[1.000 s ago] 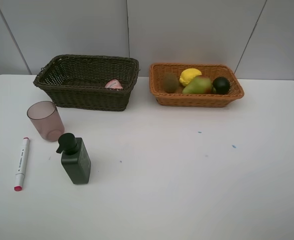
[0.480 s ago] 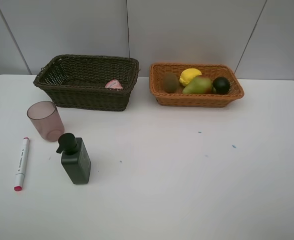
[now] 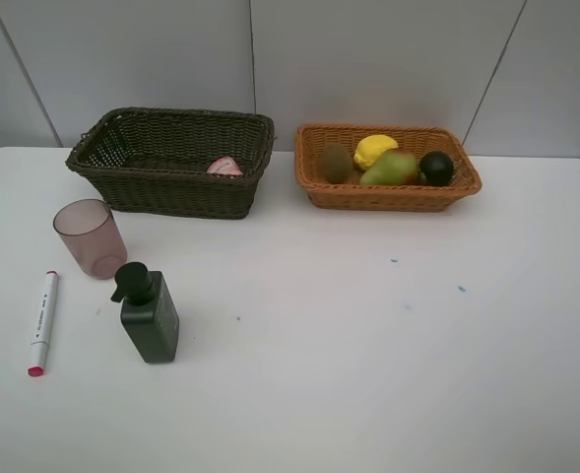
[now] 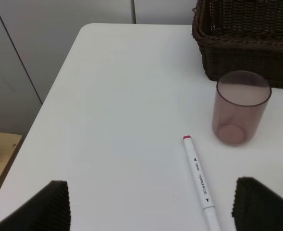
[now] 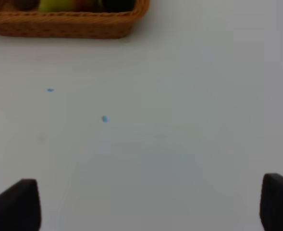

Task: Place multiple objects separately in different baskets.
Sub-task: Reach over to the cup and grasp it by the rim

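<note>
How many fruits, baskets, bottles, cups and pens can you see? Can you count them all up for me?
Fruit: 4 (lemon, kiwi, pear, dark green round fruit)
Baskets: 2 (dark brown basket, orange basket)
Bottles: 2 (pink bottle, dark pump bottle)
Cups: 1 (mauve cup)
Pens: 1 (white marker)
Total: 10

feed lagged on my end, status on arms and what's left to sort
Left end effector open, right end effector open. Fruit in orange-tan basket, pink bottle in dark brown basket. Mauve cup, marker, pump bottle on table, nothing blocking them.
</note>
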